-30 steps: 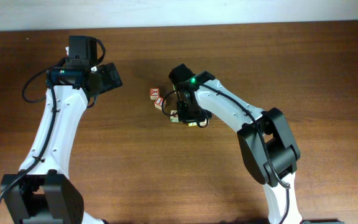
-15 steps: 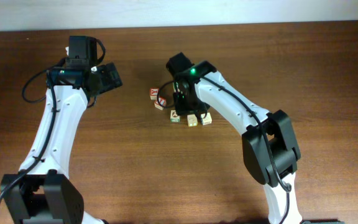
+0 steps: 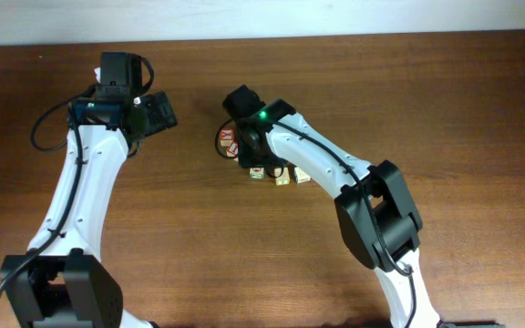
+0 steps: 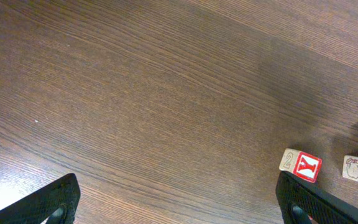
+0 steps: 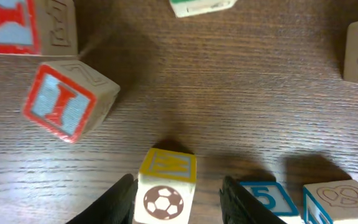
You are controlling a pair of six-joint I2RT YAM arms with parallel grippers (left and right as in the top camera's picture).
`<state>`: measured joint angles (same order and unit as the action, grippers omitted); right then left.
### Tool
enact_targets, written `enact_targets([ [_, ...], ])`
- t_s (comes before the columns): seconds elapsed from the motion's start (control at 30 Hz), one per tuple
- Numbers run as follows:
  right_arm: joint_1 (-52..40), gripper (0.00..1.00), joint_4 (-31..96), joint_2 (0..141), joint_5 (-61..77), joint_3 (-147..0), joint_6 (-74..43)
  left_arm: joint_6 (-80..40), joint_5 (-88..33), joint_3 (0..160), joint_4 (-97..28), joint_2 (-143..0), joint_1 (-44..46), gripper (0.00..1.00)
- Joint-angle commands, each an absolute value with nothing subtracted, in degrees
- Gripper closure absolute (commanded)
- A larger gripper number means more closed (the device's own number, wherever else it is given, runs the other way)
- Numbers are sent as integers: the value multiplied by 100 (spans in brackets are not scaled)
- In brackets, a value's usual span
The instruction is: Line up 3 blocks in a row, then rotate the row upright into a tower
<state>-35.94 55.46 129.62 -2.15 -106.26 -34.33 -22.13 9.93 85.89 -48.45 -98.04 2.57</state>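
Overhead: brown table (image 3: 463, 91), left gripper (image 3: 158, 111) hanging wide open, well apart from the blocks (image 3: 281, 176). Right gripper (image 5: 178, 194) sits low over them, jaws part-open astride the yellow block (image 5: 166, 180), not clamped. Close off-centre and it could skid into the blue-numbered block (image 5: 266, 198) nearby.

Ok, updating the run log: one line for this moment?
left hand: open, holding nothing | right hand: open, straddling soccer-ball block | grip: none
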Motion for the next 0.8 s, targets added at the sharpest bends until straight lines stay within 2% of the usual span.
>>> enact_targets([
  [0.0,-3686,57,5603,13157,-327,-10554,-3500,-2226,1083,8700,-4847,-9856,246,1],
  [0.03,-3712,57,5603,13157,-329,-10554,-3500,-2226,1085,8700,-4847,-9856,246,1],
  [0.1,-3723,64,5623,13159,-327,-10554,-3500,-2226,1085,8700,-4847,-9856,246,1],
  [0.17,-3723,72,5710,13159,-327,-10554,-3503,-2226,1085,8700,-4849,-9856,246,1],
  [0.2,-3723,79,5798,13159,-320,-10554,-3503,-2226,1083,8700,-4849,-9856,246,1],
  [0.33,-3723,84,6023,13157,-71,-10554,-3503,-2226,1083,8700,-4849,-9856,246,1],
  [0.63,-3710,82,6394,13157,-213,-10554,-3500,-2226,1079,8700,-4849,-9856,246,1],
  [0.77,-3701,64,6346,13157,-292,-10560,-3400,-2226,1079,8700,-4849,-9856,246,1],
])
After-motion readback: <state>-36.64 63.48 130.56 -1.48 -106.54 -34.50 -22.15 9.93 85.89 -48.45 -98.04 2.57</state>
